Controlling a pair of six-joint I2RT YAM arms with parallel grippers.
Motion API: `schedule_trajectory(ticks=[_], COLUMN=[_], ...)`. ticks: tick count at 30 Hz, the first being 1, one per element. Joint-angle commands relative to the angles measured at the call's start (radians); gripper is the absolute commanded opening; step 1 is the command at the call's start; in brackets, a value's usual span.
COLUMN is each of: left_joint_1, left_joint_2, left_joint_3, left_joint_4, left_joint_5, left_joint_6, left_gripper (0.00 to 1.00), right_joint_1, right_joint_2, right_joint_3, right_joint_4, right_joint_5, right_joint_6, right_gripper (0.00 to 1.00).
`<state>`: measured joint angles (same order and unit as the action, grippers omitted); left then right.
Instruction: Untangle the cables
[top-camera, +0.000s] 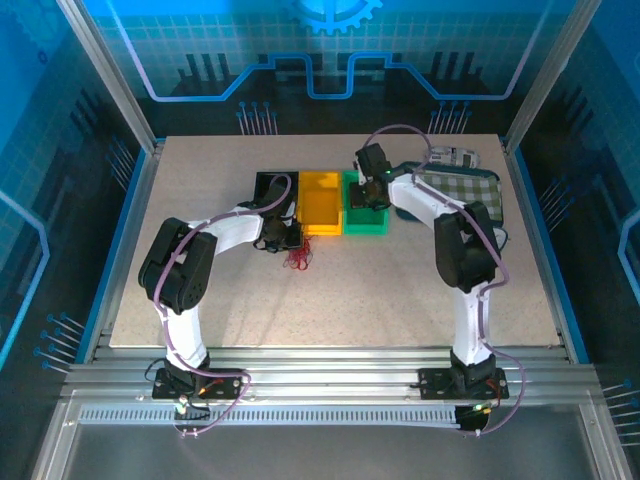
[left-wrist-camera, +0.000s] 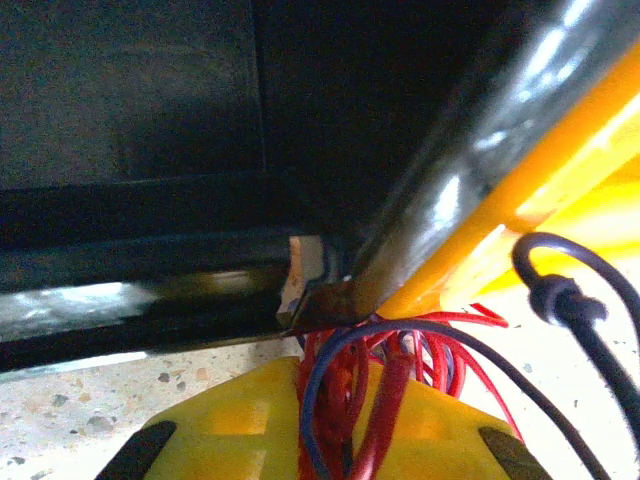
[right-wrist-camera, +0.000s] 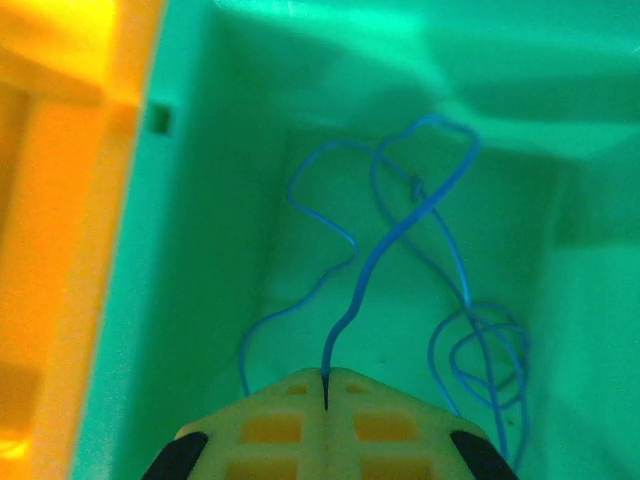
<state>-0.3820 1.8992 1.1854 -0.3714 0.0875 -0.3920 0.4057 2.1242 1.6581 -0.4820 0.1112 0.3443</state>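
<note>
The left tool (left-wrist-camera: 345, 400) is clamped on a bunch of red cables (left-wrist-camera: 440, 345) with a blue cable (left-wrist-camera: 308, 410) looped through. The strands run down between its fingers and are cut off at the lower edge. A dark knotted cable (left-wrist-camera: 560, 298) leaves the picture at right. From above, the bunch is a small red blur on the worktop (top-camera: 400, 290), just in front of the black bin (top-camera: 265, 185) and orange bin (top-camera: 322, 195). The right tool (right-wrist-camera: 325, 378), closed, pinches a blue strand (right-wrist-camera: 385, 243) that runs away from it into the green bin (right-wrist-camera: 200, 220). There, more blue loops (right-wrist-camera: 480, 350) lie tangled, their ends hard to trace.
</note>
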Motion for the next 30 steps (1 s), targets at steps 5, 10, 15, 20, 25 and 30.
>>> schedule_trajectory(ticks=[5,10,15,20,25,30], left_joint_1=[0.006,0.006,0.006,0.006,0.006,0.006], left_joint_2=[0.009,-0.006,-0.012,-0.014,-0.015,-0.024], left_joint_3=[-0.006,-0.008,-0.003,0.002,0.002,-0.006], left_joint_4=[0.008,0.016,0.023,0.034,0.04,0.05], left_joint_5=[0.0,0.012,0.021,0.024,0.029,0.035], left_joint_6=[0.016,0.014,0.007,0.001,-0.005,-0.008], left_gripper=[0.0,0.0,0.0,0.0,0.0,0.0], right_joint_1=[0.016,0.014,0.013,0.012,0.013,0.017], right_joint_2=[0.08,0.015,-0.061,-0.119,-0.17,-0.276], right_joint_3=[0.049,0.038,0.023,-0.019,-0.077,-0.207], right_joint_4=[-0.052,-0.016,-0.006,0.008,0.038,0.167], right_joint_5=[0.007,0.03,0.059,0.105,0.133,0.133], right_joint_6=[0.019,-0.002,-0.014,-0.005,-0.002,-0.021], right_gripper=[0.04,0.15,0.27,0.35,0.41,0.44])
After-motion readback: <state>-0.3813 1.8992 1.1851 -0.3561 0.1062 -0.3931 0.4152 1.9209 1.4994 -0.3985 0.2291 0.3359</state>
